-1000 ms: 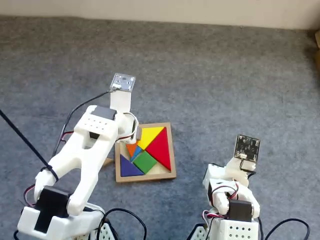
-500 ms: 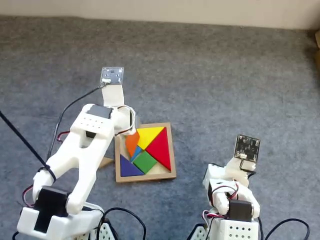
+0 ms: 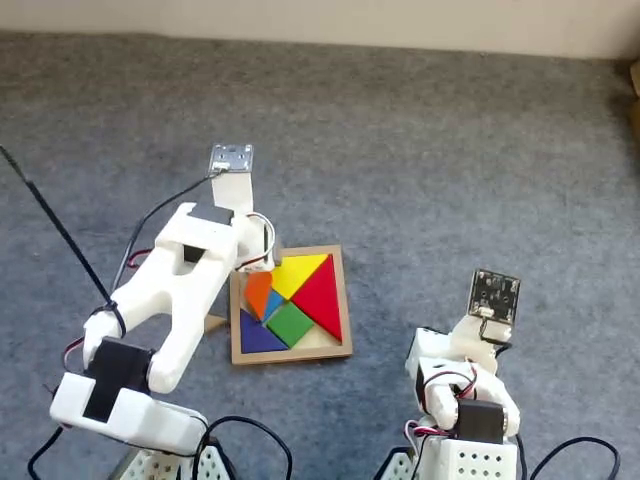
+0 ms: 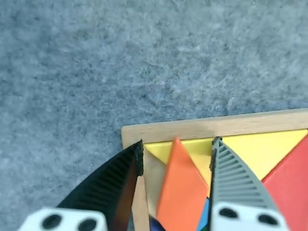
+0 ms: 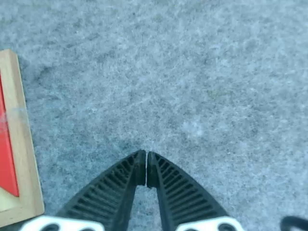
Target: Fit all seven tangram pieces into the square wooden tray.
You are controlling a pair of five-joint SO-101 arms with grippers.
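Grey carpet [image 3: 450,150] covers the whole surface. The left arm [image 3: 180,290] runs up from 7 o'clock, and the right arm [image 3: 460,380] sits folded at 5 o'clock. The square wooden tray [image 3: 346,310] lies just below centre. Inside it, the red triangle [image 3: 320,295] sits at 3 o'clock and the yellow triangle [image 3: 300,272] at 12. The left gripper [image 4: 177,148] is spread wide astride the orange piece [image 4: 180,187] at 10 o'clock, not pinching it. The right gripper [image 5: 146,166] is closed tight and empty over the carpet.

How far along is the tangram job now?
Done: yellow triangle, red triangle, green square and purple triangle lie in the wooden tray. In hand: the left gripper stands open around the orange piece. Left: a tan triangular piece lies on the carpet beside the tray.
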